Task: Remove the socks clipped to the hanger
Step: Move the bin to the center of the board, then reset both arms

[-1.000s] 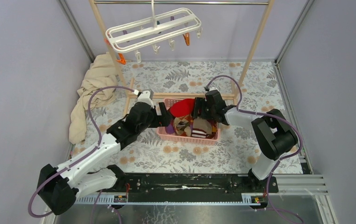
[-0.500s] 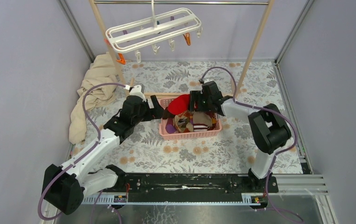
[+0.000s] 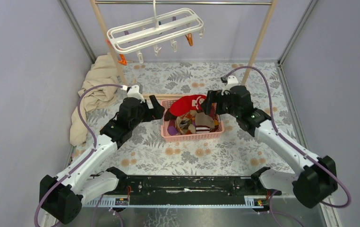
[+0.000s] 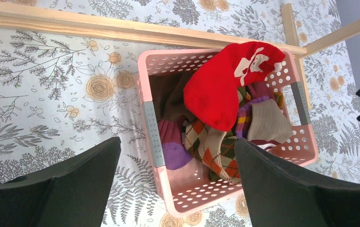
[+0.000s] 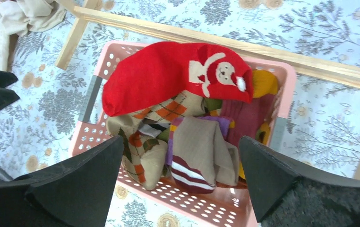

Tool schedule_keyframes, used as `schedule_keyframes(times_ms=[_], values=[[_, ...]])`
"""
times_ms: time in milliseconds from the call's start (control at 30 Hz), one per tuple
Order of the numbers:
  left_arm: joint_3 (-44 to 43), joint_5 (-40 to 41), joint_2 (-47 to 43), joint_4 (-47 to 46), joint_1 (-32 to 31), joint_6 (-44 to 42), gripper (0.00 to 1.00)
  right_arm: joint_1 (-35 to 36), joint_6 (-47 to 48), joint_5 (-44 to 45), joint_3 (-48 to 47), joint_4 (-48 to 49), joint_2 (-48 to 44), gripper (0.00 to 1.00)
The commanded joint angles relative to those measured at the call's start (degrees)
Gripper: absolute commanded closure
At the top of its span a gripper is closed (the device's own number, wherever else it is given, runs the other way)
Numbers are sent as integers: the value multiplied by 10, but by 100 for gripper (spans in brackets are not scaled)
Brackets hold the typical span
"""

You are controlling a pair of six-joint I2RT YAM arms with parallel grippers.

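The white hanger (image 3: 154,29) hangs from the rail at the back; no sock shows on its clips (image 3: 188,39). The socks lie piled in a pink basket (image 3: 192,138). A red Santa sock (image 3: 186,104) lies on top, also in the left wrist view (image 4: 216,85) and the right wrist view (image 5: 164,75). An argyle sock (image 4: 211,146) and a beige striped sock (image 5: 197,146) lie under it. My left gripper (image 3: 158,107) is open and empty at the basket's left end. My right gripper (image 3: 210,102) is open and empty at its right end.
A beige cloth (image 3: 93,94) lies heaped at the left wall. The wooden rack's posts (image 3: 258,42) and base bar (image 4: 121,28) stand just behind the basket. Grey walls close in both sides of the floral mat (image 3: 192,156).
Both grippers have drawn back from the basket, the left one leftward, the right one rightward as its arm swung out. The red sock now lies spread across the pile.
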State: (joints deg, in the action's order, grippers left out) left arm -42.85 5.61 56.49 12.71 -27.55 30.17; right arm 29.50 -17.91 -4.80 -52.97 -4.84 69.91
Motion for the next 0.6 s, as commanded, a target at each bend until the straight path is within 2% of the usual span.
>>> schedule_keyframes(times_ms=[0, 267, 567], values=[[-2, 11, -5, -37, 4, 7, 2, -3, 31, 58, 41, -2, -47, 0], [21, 3, 11, -67, 4, -1, 2, -4, 30, 154, 65, -10, -71, 0], [66, 24, -35, -76, 4, -38, 2, -12, -4, 177, 71, 61, -66, 0]])
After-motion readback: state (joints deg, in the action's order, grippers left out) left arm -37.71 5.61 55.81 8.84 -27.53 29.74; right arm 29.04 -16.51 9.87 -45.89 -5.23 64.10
